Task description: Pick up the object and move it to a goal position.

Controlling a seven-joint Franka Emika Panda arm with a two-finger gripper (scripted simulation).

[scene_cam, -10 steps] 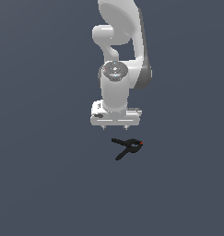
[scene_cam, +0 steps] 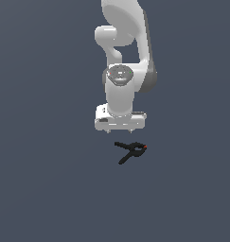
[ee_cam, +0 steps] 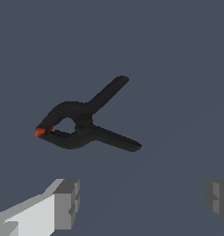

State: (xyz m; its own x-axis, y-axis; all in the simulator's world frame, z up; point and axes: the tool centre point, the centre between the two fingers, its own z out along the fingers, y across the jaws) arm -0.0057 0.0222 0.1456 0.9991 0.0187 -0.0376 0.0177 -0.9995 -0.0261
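The object, a small black spring clamp [scene_cam: 131, 151] with two splayed handles and an orange-red tip, lies flat on the dark grey floor. In the wrist view the clamp [ee_cam: 83, 123] fills the middle, its tip pointing away from the handles. My gripper [scene_cam: 120, 130] hangs above and just behind the clamp, apart from it. Its two grey fingertips [ee_cam: 67, 203] stand wide apart in the wrist view, with nothing between them, so my gripper [ee_cam: 141, 200] is open.
The white arm [scene_cam: 123, 56] rises above the gripper. A plain dark grey floor [scene_cam: 45, 189] surrounds the clamp; nothing else shows.
The arm and gripper look almost the same as half a second ago; the clamp lies where it lay.
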